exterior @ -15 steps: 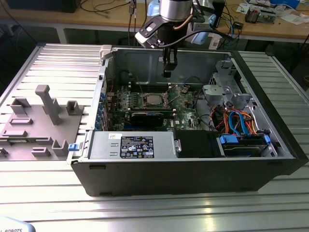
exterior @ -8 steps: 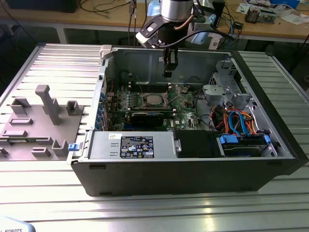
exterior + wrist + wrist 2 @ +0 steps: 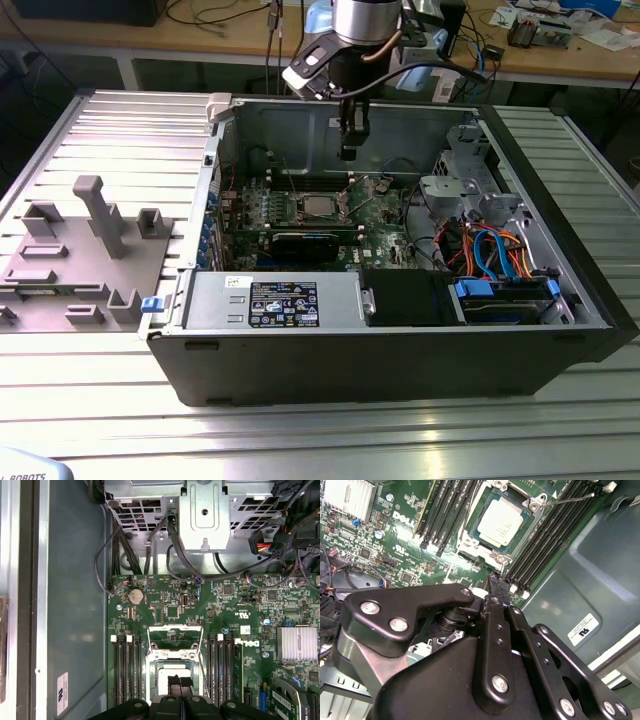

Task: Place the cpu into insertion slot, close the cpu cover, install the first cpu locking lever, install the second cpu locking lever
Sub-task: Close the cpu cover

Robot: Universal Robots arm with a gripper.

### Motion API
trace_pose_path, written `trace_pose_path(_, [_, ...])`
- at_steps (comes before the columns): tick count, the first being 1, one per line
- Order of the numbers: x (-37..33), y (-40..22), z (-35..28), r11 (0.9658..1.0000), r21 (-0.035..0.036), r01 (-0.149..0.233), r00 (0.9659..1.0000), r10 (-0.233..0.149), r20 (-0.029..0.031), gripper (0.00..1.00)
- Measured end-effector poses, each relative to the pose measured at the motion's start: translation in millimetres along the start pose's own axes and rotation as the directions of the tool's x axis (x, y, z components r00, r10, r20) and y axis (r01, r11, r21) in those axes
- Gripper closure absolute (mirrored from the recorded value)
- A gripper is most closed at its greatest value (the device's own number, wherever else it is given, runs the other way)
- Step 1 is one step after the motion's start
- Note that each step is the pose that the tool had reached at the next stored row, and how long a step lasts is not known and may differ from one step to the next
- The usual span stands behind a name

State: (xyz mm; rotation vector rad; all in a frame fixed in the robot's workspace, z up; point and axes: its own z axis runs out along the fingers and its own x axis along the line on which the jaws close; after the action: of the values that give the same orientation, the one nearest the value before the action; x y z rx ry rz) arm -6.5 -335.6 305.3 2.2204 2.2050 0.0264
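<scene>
- An aluminium slatted table (image 3: 320, 440) carries an open computer case (image 3: 380, 365), which lies on its side so its inside faces up for access from above.
- Just inside the case's near wall in the exterior view sits a grey power supply (image 3: 270, 300).
- Outside the case, at the exterior view's left, a grey fixture tray (image 3: 80, 260) rests on the table. It is probably a holder for parts, kept within the arm's reach.
- Deeper in the case, the green circuit board (image 3: 380, 215) lies flat.
- The cpu (image 3: 500, 522) lies flat and square inside the insertion slot (image 3: 470, 541), with its silver top up. That step looks done.
- The cpu cover (image 3: 175, 653) appears to be swung up off the chip on the side of the slot towards the drive cage, which leaves the chip exposed.
- A thin wire locking lever (image 3: 570, 499) juts out beside the slot and looks unlatched, so nothing clamps the chip yet.
- The gripper (image 3: 347, 150) hangs straight down above the board, with its tips over the edge of the slot.
- Its black fingertips (image 3: 499, 586) look pressed together with nothing between them.
- Past the slot stands a perforated metal drive cage (image 3: 205, 515), with black cables looping beneath it.
- Behind everything is a wooden bench (image 3: 560, 50) with clutter on it.
</scene>
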Motion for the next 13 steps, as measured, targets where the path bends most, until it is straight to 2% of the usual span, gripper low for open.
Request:
trace_pose_path(7, [0.0,1.0,0.1,1.0000,0.0000,0.000,1.0000,0.000,0.0000,0.89])
trace_pose_path(13, [0.0,5.3,0.8,1.0000,0.0016,0.000,1.0000,0.000,0.0001,0.89])
